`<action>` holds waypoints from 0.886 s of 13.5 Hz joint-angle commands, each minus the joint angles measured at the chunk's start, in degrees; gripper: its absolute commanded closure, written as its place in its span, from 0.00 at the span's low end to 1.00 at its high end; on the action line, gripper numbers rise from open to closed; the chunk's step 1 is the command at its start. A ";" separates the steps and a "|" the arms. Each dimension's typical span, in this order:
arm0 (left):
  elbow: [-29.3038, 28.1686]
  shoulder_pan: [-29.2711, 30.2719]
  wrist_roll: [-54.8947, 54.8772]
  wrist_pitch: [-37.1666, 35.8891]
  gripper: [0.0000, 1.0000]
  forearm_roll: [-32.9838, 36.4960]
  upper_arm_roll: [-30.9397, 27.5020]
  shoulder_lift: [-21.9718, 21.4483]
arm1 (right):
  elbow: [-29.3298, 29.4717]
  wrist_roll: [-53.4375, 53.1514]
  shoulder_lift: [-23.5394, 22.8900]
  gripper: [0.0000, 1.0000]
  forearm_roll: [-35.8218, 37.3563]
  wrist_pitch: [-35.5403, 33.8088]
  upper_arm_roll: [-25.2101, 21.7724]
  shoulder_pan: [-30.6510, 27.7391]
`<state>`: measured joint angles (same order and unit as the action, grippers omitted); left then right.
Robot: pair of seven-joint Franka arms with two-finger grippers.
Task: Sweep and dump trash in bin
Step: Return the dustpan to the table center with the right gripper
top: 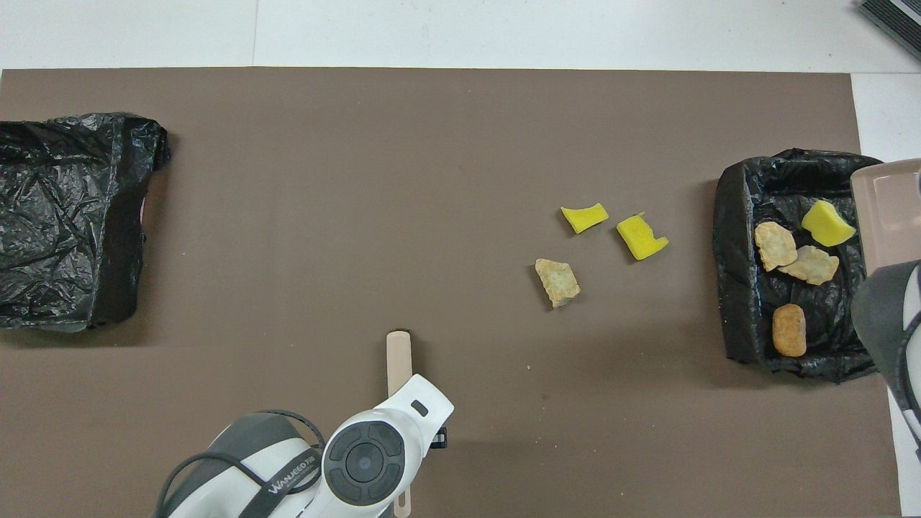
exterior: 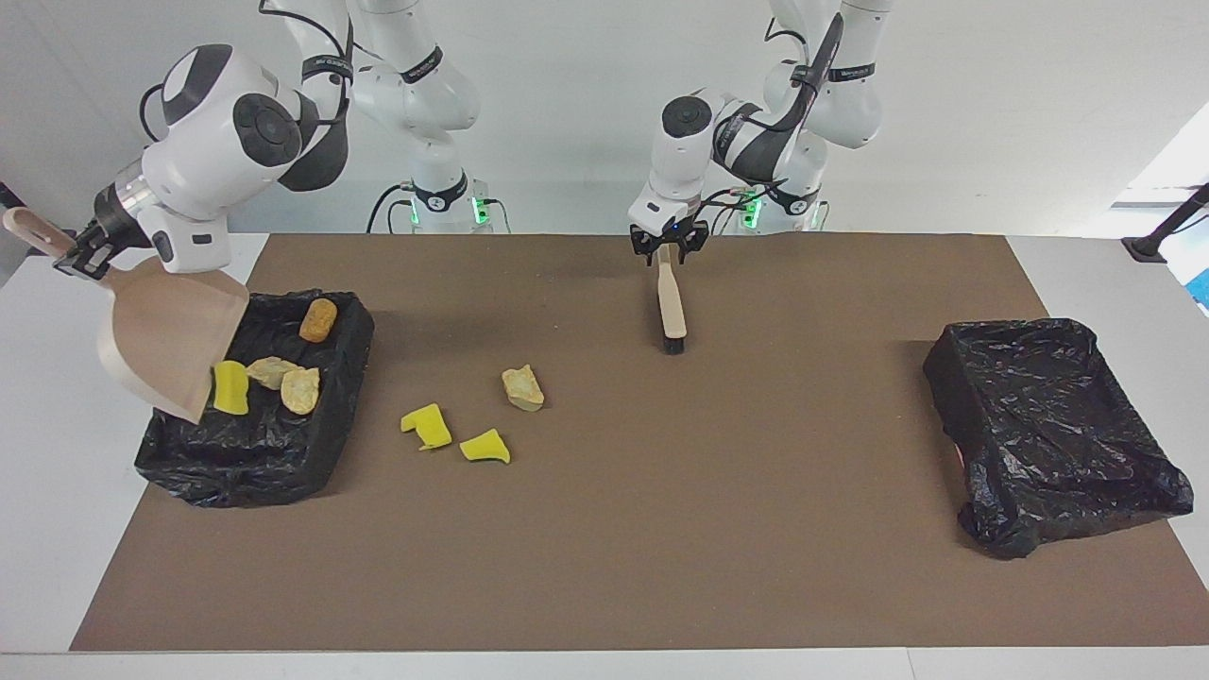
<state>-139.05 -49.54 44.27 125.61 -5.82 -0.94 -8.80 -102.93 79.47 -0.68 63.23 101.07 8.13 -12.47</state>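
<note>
Trash [exterior: 522, 387]: yellow sponge bits, tan crusty chunks.

Bright, even light; soft shadows; sharp focus.

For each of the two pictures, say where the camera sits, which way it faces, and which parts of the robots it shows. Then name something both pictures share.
Facing view: high across the table, looking at the robots; both arms show, cut off at the top, the right gripper holding the tilted dustpan over a bin, the left gripper at the brush.
Overhead view: high above the robots' end, looking steeply down; only the left arm's wrist and a sliver of the right arm show.
Shared: the three scraps on the mat, both bins, brush and dustpan, turned half a turn.
</note>
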 commanded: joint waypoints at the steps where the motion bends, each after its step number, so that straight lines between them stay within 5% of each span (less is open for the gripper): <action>1: 3.52 1.55 -1.99 -1.86 0.00 0.63 0.15 0.72 | -0.53 2.17 1.48 1.00 0.84 -0.43 0.13 -0.45; 8: 21.43 14.10 -17.10 -2.12 0.00 9.86 0.06 10.46 | 1.24 -0.53 1.65 1.00 -28.39 -3.94 0.22 1.48; 12: 29.35 22.27 -23.77 -2.82 0.00 9.86 0.06 11.44 | 1.24 -8.61 1.74 1.00 -37.44 -5.62 0.22 5.08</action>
<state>-114.29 -30.96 23.19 125.26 3.09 -1.56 1.55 -101.98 73.92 0.33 30.45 96.70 8.38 -8.50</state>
